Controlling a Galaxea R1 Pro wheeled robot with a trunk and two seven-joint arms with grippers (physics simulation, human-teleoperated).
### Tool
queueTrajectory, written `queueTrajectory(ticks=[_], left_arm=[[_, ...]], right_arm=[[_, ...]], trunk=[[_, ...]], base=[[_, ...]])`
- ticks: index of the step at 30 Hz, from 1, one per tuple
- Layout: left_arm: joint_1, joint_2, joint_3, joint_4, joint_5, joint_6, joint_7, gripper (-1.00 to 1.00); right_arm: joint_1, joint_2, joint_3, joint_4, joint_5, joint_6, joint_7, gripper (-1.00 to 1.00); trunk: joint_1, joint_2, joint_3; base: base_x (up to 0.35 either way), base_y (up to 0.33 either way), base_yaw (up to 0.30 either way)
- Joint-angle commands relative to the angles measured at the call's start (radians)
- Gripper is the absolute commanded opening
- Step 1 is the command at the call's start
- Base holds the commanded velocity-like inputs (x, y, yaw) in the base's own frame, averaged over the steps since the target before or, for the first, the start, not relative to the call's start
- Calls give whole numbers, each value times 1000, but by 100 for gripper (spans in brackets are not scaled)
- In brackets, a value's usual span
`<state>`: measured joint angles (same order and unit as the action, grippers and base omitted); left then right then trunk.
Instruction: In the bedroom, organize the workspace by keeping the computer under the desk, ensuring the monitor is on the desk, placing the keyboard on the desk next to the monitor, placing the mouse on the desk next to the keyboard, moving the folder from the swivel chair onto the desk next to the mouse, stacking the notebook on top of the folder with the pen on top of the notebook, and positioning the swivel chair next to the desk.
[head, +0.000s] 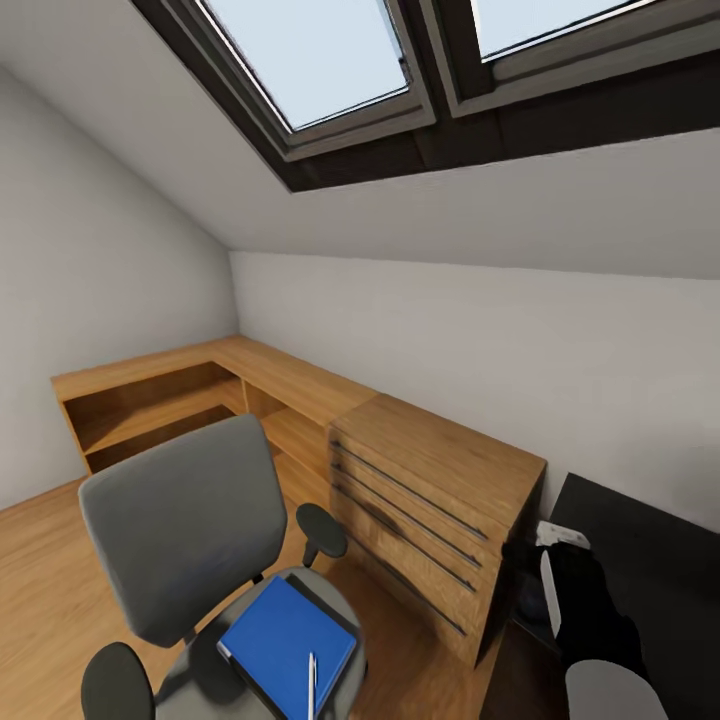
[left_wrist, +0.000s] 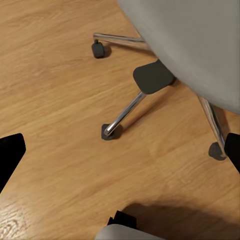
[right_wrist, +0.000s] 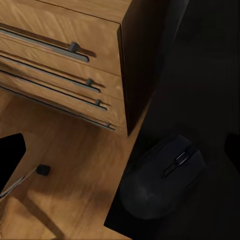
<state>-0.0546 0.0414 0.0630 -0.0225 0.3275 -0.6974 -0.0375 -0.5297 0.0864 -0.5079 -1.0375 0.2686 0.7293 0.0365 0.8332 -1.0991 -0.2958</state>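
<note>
The mouse (right_wrist: 162, 182) sits on the desk (right_wrist: 200, 60); at seven o'clock the folder (head: 287, 637) lies on the swivel chair (head: 185, 525). Grippers' state: both empty.

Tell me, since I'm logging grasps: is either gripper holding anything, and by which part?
Nothing is held. The mouse lies free on the desk; the folder lies on the chair.

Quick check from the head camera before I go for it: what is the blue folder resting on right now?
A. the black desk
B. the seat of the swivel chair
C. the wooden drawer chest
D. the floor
B. The head view shows the blue folder lying flat on the grey seat of the swivel chair, with the white pen on top of it.
</note>
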Motion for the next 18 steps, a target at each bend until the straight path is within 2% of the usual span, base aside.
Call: queueTrajectory(ticks=[1, 12, 18], left_arm=[[-1, 0, 6, 1, -1, -2, -4, 100], [-1, 0, 6, 1, -1, -2, -4, 100], [-1, 0, 6, 1, -1, -3, -4, 100]], right_arm=[[-1, 1, -6, -2, 5, 4, 4, 100], [-1, 2, -19, -2, 5, 4, 5, 100], [-1, 3, -20, -3, 6, 4, 5, 100]], trunk=[[0, -1, -1], [0, -1, 8], [0, -1, 9]], base=[[0, 0, -47], [0, 0, -125], [0, 0, -44]])
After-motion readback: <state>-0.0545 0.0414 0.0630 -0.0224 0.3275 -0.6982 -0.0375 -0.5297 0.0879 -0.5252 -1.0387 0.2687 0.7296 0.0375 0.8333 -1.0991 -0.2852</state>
